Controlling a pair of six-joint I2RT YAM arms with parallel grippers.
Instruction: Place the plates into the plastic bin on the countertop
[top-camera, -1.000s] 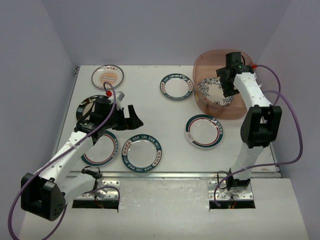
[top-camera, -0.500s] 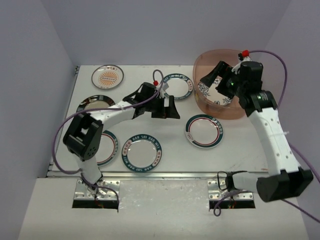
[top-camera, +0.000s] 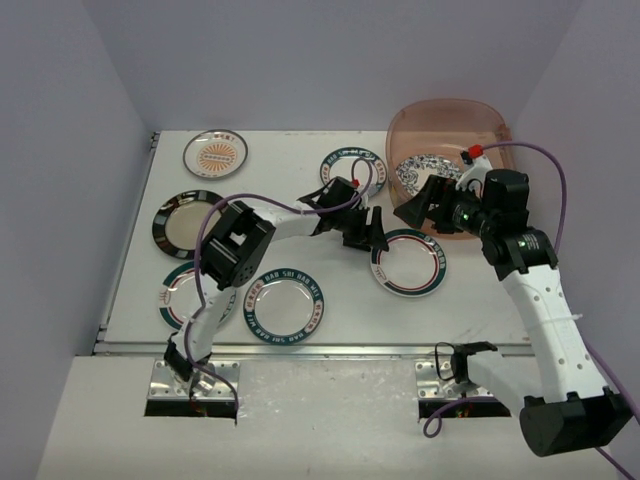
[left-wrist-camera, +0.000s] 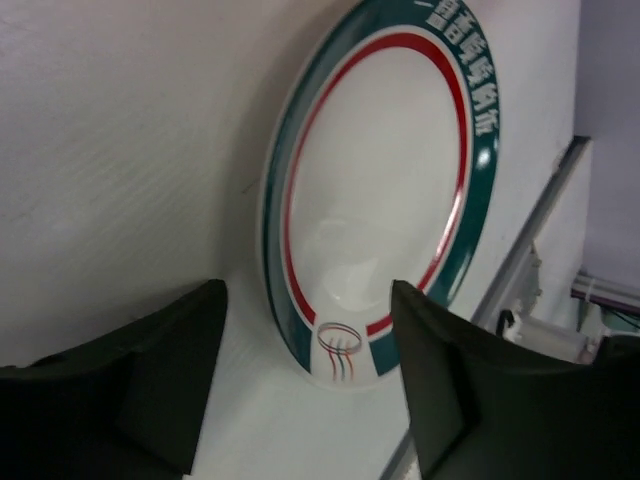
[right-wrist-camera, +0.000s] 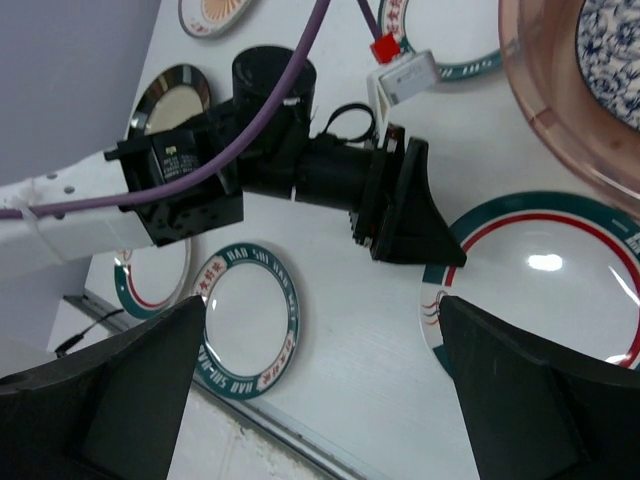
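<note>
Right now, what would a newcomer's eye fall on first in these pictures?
The two arms crowd together right of centre: the left arm reaches across the countertop, its jaws open at the rim of a green-and-red plate, with the right arm and its open jaws close by. Behind them, the pinkish plastic bin holds a blue floral plate; other plates lie scattered to the left.

Lavender walls, pale grey front ledge

Left hand now beside plate
</note>
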